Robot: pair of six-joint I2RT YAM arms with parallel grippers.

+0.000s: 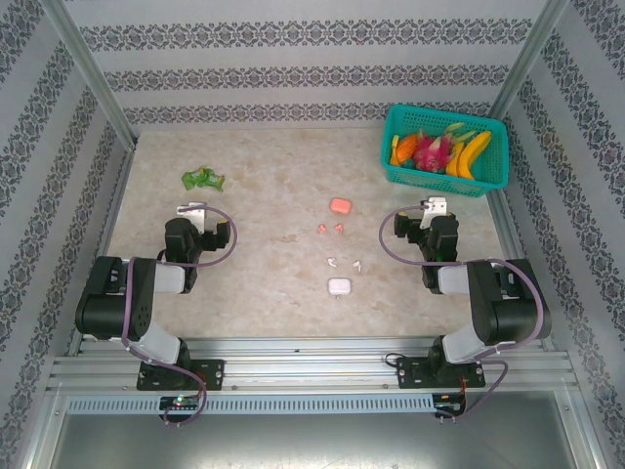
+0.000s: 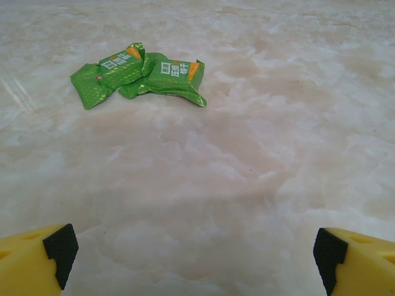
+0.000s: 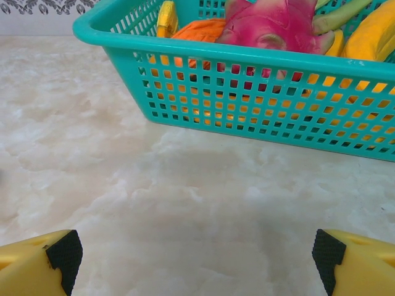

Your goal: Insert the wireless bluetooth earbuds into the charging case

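- Jaws of the left gripper (image 2: 196, 250) stand spread as wide as they go, with nothing between them. Its yellow fingers (image 2: 34, 262) sit low over the bare marble-patterned table (image 1: 259, 264).
- Green snack packets (image 2: 139, 77) lie ahead of that gripper, a little to its left and well clear of it.
- The right gripper (image 3: 197, 253) is equally wide open and holds nothing. A teal basket (image 3: 247, 92) of fruit stands close in front of it.
- The wireless bluetooth earbuds (image 1: 356, 264) lie loose on the table between the two grippers, nearer the right one and touched by neither.
- The pink pair (image 1: 320, 229) lies off the right gripper's left side, and the white pair (image 1: 332, 262) a little further back toward the arm bases.
- A pink case (image 1: 340, 206) sits just beyond the pink pair, about level with both grippers. A white case (image 1: 339, 285) sits just behind the white pair.
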